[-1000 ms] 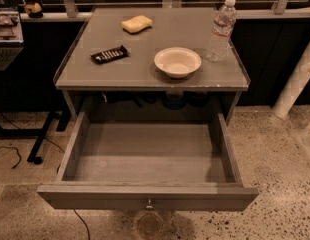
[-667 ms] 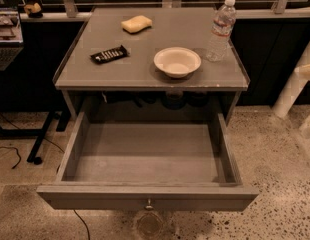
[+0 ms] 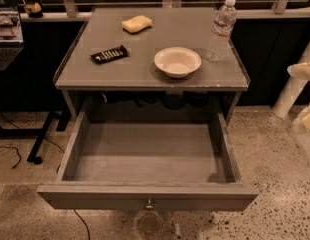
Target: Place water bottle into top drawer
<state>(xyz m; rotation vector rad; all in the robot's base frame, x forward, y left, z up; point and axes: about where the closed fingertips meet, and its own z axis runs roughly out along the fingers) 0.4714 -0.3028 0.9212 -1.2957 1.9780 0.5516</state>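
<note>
The clear ribbed plastic water bottle stands upright on the grey table, near the round cream bowl. The wide grey wooden top drawer is open. My gripper is at the right edge, well apart; it is open

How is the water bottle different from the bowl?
The water bottle is tall and narrow; the bowl is low and wide. The water bottle is see-through with a white cap; the bowl is cream and open. The water bottle stands by the right edge of the table; the bowl sits nearer the front. Both rest on the table, not in the open top drawer. The gripper is at the picture's right edge, touching neither.
</note>
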